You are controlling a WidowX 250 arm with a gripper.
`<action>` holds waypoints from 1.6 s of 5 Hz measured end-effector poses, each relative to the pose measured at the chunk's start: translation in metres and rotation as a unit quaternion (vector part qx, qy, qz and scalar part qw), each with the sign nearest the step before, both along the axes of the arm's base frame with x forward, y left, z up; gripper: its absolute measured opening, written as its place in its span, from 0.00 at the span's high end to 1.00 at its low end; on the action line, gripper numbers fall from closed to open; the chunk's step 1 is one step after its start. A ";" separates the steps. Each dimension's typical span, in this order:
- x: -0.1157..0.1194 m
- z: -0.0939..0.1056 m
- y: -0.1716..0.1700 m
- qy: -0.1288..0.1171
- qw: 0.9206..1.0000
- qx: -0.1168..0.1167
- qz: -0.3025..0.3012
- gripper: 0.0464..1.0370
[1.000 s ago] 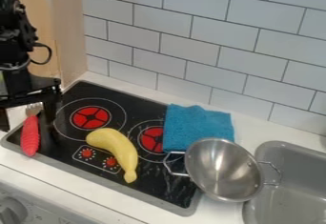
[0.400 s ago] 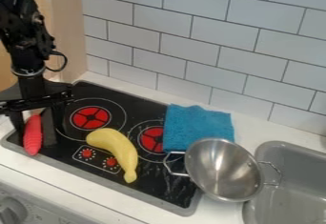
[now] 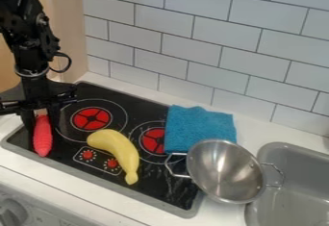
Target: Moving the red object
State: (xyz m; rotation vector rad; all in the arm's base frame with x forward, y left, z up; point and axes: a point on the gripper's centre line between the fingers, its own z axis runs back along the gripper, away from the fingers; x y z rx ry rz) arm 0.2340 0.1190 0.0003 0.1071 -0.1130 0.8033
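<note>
At the left of the black stove, the gripper [image 3: 41, 120] hangs down over the red object [image 3: 43, 141]. Its two fingers stand on either side of the upper part of the object and are shut on it. The ridged, elongated red object points toward the stove's front edge, its lower part showing below the fingers. Its far end is partly hidden by the gripper.
A yellow banana [image 3: 119, 150] lies right of the red object across the stove [image 3: 154, 186]. Farther right are a blue cloth [image 3: 199, 128], a metal pan [image 3: 225, 172] and a grey sink [image 3: 298, 172]. A tiled wall [image 3: 193, 42] rises behind.
The gripper has moved right, and its fingers have drawn together around the red object. The object has shifted slightly right and turned a little. The banana, cloth and pan have stayed put.
</note>
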 end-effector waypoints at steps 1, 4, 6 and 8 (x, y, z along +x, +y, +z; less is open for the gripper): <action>-0.004 0.002 -0.007 -0.002 1.000 -0.017 0.013 0.72; -0.004 0.024 -0.024 -0.016 0.991 -0.031 0.130 0.72; 0.011 0.033 -0.038 -0.058 0.944 -0.017 0.324 0.72; 0.048 0.049 -0.041 -0.089 0.914 -0.041 0.395 0.72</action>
